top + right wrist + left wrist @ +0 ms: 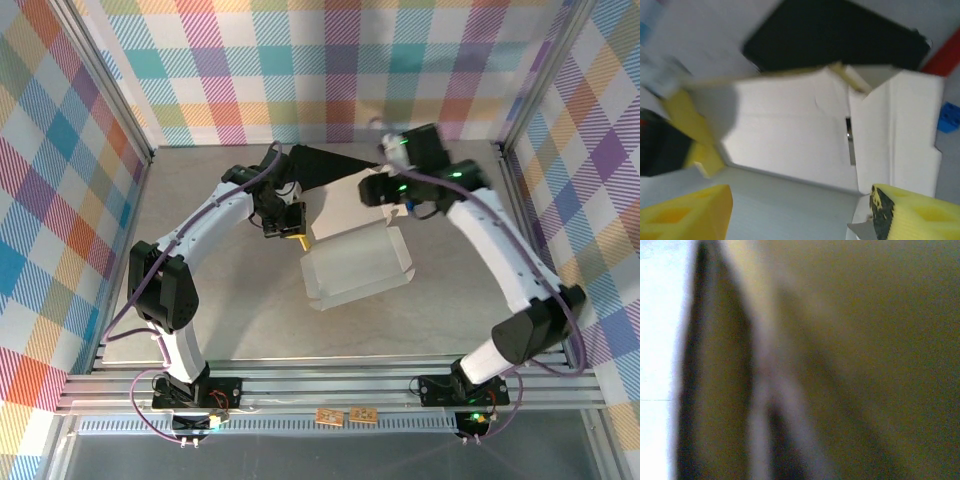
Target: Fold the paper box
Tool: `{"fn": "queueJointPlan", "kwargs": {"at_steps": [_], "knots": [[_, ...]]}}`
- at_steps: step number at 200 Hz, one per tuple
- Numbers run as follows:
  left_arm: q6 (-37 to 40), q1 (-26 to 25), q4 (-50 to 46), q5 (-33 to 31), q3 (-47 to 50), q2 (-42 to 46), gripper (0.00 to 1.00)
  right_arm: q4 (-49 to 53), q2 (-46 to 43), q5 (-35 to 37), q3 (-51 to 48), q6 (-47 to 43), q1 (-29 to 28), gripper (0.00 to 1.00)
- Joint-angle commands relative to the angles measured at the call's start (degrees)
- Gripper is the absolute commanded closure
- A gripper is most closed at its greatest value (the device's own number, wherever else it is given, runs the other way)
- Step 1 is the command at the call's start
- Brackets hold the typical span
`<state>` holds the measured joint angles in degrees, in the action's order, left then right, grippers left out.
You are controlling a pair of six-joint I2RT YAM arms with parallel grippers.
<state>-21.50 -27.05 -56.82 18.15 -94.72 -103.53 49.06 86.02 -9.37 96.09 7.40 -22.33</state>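
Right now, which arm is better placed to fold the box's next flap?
Right, probably: the right gripper is open over the paper box; the left gripper is busy, shut on its left flap.

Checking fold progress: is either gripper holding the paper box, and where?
Left gripper pinches the paper box at its left edge; right gripper is open, holding nothing.

The box (355, 262) lies at the middle of the surface (200, 300). The case (335, 160) lies behind it at 12 o'clock, close against its far edge. The left pincer (290, 232) sits at the box's 10 o'clock corner, against its edge. The right pincer (385, 190) hangs at the box's 1 o'clock corner. In the right wrist view the box (790, 135) lies ahead of the pincer (800, 200), with the case (840, 35) beyond at 12 o'clock.
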Motion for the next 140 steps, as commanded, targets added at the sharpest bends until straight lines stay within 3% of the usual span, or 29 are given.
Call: {"fn": "queueJointPlan", "kwargs": {"at_steps": [1, 32, 62, 95, 113, 140], "knots": [[2.9, 1.0, 0.5, 4.0, -1.1, 0.0, 1.00, -7.4, -4.5, -31.0, -0.5, 3.3, 9.1, 0.27], [4.1, 1.4, 0.7, 5.5, -1.1, 0.0, 1.00, -17.0, -2.8, -43.3, -4.6, 12.6, 22.6, 0.38], [5.4, 1.7, 1.0, 8.6, -1.3, -0.3, 1.00, -25.5, 2.3, -52.4, -10.9, 15.0, 27.3, 0.55], [7.8, 2.1, -0.1, 10.5, -1.8, -0.9, 1.00, -35.1, 6.8, -65.5, -15.7, 18.8, 32.8, 0.60], [9.1, 2.2, -0.5, 11.6, -1.7, -1.2, 1.00, -31.3, 9.5, -69.1, -14.2, 15.0, 31.7, 0.61], [10.5, 2.9, -1.5, 12.0, -2.2, -1.8, 1.00, -15.7, 12.9, -68.6, -10.7, 1.6, 27.5, 0.61]]}}
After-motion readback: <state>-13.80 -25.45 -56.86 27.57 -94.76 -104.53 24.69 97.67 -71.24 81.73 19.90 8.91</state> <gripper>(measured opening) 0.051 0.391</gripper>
